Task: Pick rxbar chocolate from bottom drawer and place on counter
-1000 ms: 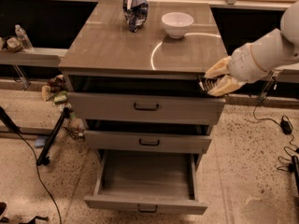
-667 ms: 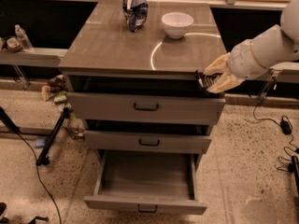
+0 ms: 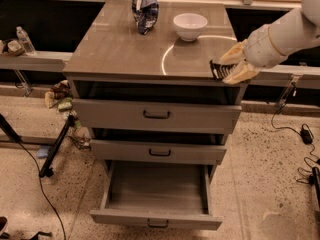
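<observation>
My gripper [image 3: 231, 66] hangs over the counter's [image 3: 130, 49] front right corner, on a white arm coming in from the upper right. Its pale fingers [image 3: 239, 74] are shut on the rxbar chocolate [image 3: 219, 69], a small dark bar with pale lines of print, held just above the counter's edge. The bottom drawer [image 3: 156, 218] is pulled wide open below, and its plain grey inside holds nothing that I can see.
A white bowl [image 3: 190, 26] and a dark blue snack bag [image 3: 145, 5] stand at the back of the counter. The two upper drawers [image 3: 156, 115] are slightly ajar. A water bottle [image 3: 24, 40] sits on the left ledge. Cables and a stand leg lie on the floor.
My gripper with the bar has moved a little left and up, from beside the counter's right edge to over its front right corner.
</observation>
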Controlling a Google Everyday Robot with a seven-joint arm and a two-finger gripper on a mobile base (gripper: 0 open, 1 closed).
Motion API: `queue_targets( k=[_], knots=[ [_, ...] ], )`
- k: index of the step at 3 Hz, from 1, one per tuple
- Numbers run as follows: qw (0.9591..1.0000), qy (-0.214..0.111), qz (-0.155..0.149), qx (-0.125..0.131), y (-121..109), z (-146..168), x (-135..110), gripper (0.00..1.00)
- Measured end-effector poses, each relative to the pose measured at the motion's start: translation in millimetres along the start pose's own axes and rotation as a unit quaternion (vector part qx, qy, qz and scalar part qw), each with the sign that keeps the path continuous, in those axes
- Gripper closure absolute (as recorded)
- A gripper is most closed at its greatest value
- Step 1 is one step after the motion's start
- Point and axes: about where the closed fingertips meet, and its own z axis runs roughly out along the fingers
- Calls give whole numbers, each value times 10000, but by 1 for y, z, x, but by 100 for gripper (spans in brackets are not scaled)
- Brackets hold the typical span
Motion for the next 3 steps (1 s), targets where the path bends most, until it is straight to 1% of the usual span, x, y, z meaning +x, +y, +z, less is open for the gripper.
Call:
queue_targets(
  k=[1, 2, 3],
  knots=[
    [9998, -23, -141, 151, -24, -4, -4, 100],
    [9978, -144, -386, 525, -61, 4, -19, 98],
    [9948, -341, -574, 769, -86, 13, -36, 75]
  ],
)
